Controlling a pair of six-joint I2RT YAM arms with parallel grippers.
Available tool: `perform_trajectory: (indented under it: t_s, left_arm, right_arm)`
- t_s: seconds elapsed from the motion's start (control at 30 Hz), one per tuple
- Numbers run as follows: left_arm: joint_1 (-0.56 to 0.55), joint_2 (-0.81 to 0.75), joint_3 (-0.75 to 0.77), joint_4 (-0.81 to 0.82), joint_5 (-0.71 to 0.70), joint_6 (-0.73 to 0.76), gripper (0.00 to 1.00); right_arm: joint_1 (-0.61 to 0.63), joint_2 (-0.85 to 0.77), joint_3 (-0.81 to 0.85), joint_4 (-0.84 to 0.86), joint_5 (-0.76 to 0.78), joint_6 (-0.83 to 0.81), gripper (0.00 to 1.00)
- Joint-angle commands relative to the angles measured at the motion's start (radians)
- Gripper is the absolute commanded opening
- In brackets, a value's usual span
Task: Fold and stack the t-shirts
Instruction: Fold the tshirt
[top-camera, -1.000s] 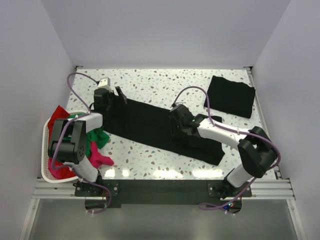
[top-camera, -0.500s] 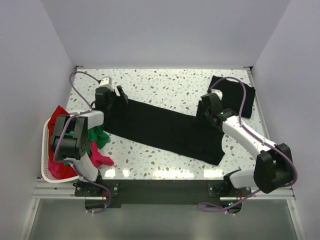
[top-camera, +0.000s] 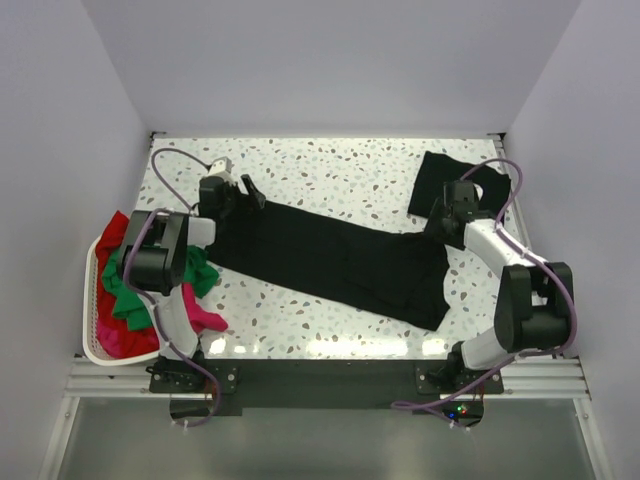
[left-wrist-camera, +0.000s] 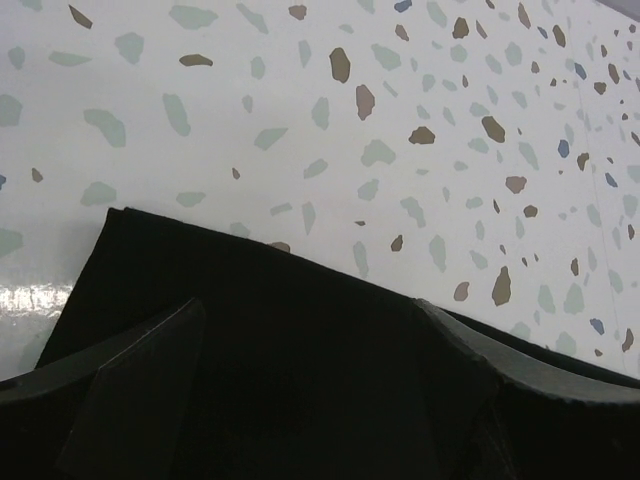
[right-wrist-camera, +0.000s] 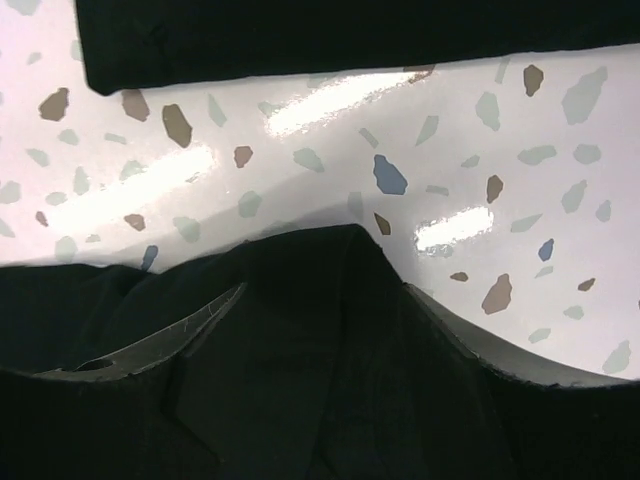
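Overhead and wrist views, with the fold of one shirt in hand. The spread black t-shirt (top-camera: 330, 260) lies slantwise across the table (top-camera: 330, 165), running from the far-left part toward the near-right part. The folded black t-shirt (top-camera: 462, 190) rests in the far-right corner. The red (top-camera: 118, 228), green (top-camera: 125, 290) and magenta (top-camera: 200, 318) t-shirts are heaped in the basket (top-camera: 90, 345) at the left edge.

The left gripper (left-wrist-camera: 310, 310) stands over the shirt's far-left corner with its jaws wide apart, pinching nothing. The right gripper (right-wrist-camera: 320, 300) stands over the right end, jaws also apart, and a peak of cloth rises between them unclamped.

Risks for you to weigh:
- Closing now may catch only the top layer or the bare hem, so that the end slips free in mid-lift.
- The two ends lie askew to the table edges, so an uneven pull is likely to give a crooked fold.
- The right end lies just beside the folded shirt, and a sweep there, or the arm's looping cable, could drag that shirt out of shape.

Hard to make out:
- Black fingers against black cloth hide any contact.
- Sleeves and layers cannot be told apart.
- The left arm covers part of the basket.
- You cannot tell how many shirts the folded pile holds.
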Motion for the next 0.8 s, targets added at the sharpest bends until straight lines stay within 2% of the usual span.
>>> perform_trajectory:
  t_s: [0.0, 0.17, 0.37, 0.77]
  left_arm:
    - [0.002, 0.027, 0.041, 0.089, 0.018, -0.032, 0.88]
    - [0.008, 0.054, 0.064, 0.056, 0.008, -0.061, 0.88]
    - [0.017, 0.054, 0.086, -0.035, -0.069, -0.082, 0.88]
    - [0.031, 0.061, 0.094, -0.064, -0.081, -0.098, 0.89]
  right_arm:
    - [-0.021, 0.034, 0.007, 0.055, -0.040, -0.012, 0.62]
    - [-0.047, 0.069, 0.013, 0.062, -0.063, -0.009, 0.58]
    - [-0.067, 0.089, 0.011, 0.060, -0.069, -0.011, 0.52]
    - [-0.072, 0.164, 0.039, 0.083, -0.097, 0.001, 0.37]
